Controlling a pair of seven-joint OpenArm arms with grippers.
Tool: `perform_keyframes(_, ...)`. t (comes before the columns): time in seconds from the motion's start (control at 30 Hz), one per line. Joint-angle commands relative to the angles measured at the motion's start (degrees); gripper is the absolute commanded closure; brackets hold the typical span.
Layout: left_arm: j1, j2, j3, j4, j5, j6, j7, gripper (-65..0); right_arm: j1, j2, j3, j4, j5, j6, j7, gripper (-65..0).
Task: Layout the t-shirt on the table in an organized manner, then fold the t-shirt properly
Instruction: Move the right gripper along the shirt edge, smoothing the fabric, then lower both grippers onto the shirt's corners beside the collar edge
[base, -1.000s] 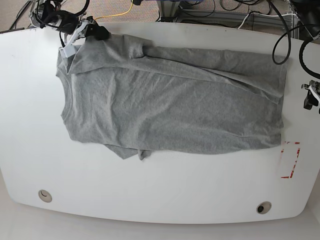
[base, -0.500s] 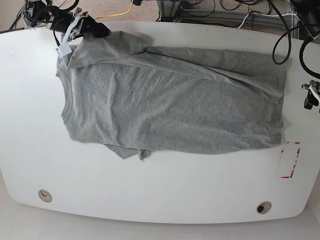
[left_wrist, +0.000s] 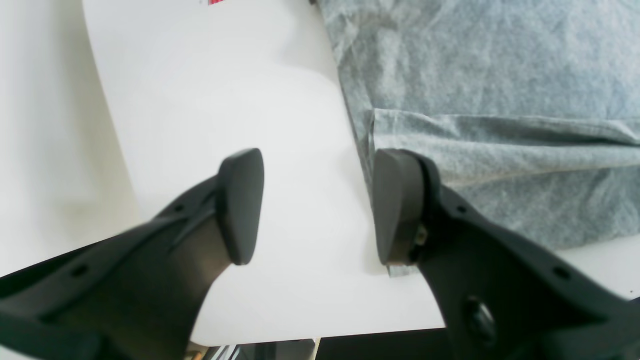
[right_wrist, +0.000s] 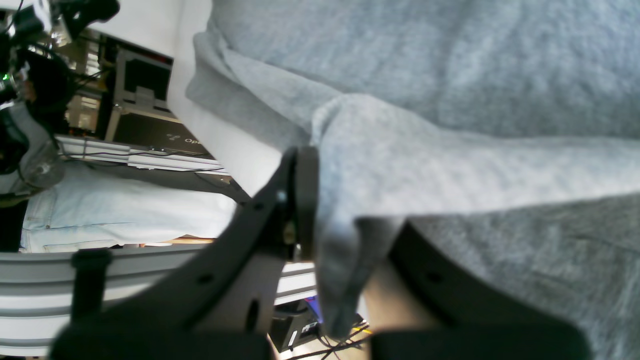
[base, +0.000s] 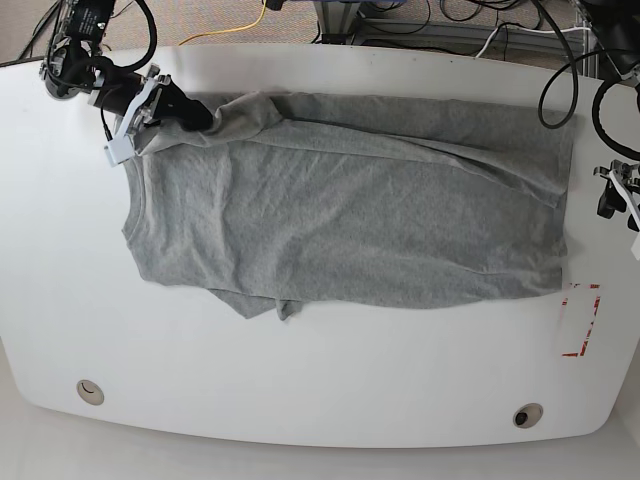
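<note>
Your right gripper is clamped on a bunched fold of the t-shirt; in the right wrist view the grey cloth is pinched between its 2 dark fingers and drapes down over them. In the base view that gripper sits at the upper left of the frame, at the shirt's shoulder corner, with the sleeve there drawn up into a ridge.

Your left gripper stands apart with nothing between its pads; it hovers over bare table with one pad just at the shirt's hem edge. In the base view it is at the far right of the frame, beside the table edge.

You have the shirt spread across the middle of the table, collar at left, hem at right, wrinkled, with a sleeve tucked under at the lower left. At the lower right lies a red dashed rectangle, and near the bottom edge 2 round holes.
</note>
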Motion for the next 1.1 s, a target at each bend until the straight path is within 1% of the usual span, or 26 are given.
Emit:
perform_keyframes(0.0,-0.6,-1.5,-0.4,1.0,-0.3,-0.1,-0.8,-32.6,2.1,0.8,0.3,-1.0,1.8,0.1,0.9,-1.9)
perform_keyframes(0.13,-0.6,-1.5,-0.4,1.0,-0.3,-0.1,-0.8,-32.6,5.2,0.9,0.2,-4.4,1.8,0.1,0.9,-1.9)
perform_keyframes(0.6,0.1,-1.5,-0.3,1.0,-0.3,-0.1,-0.8,-32.6,13.7,4.4,0.2,-12.7,1.8,0.1,0.9,-1.9)
perform_keyframes(0.73,0.1,-1.5,-0.3,1.0,-0.3,-0.1,-0.8,-32.6,15.8,4.9,0.2,-14.9,1.8,0.1,0.9,-2.1)
perform_keyframes(0.8,0.1,-1.5,-0.3,1.0,-0.3,-0.1,-0.8,-32.6,16.5,4.9,0.2,-15.3,1.8,0.1,0.9,-3.2)
perform_keyframes(0.9,0.1,-1.5,-0.3,1.0,-0.4,-0.1,-0.8,-32.6,17.4,4.9,0.2,-15.4,1.8,0.1,0.9,-12.5)
perform_keyframes(0.97,0.1,-1.5,-0.3,1.0,-0.5,-0.1,-0.8,-32.6,17.4,4.9,0.2,-15.4,1.8,0.1,0.9,-23.0)
perform_keyframes(1.0,0.1,-1.5,-0.2,1.0,-0.6,-0.1,-0.8,-32.6,17.4,4.9,0.2,-15.4,1.8,0.1,0.9,-30.0)
perform_keyframes(1.03,0.1,-1.5,0.1,1.0,-0.6,-0.1,-0.8,-32.6,17.4,4.9,0.2,-15.4,1.8,0.1,0.9,-34.6)
perform_keyframes(1.07,0.1,-1.5,0.6,1.0,-0.6,-0.1,-0.8,-32.6,17.4,4.9,0.2,-15.4,1.8,0.1,0.9,-42.2)
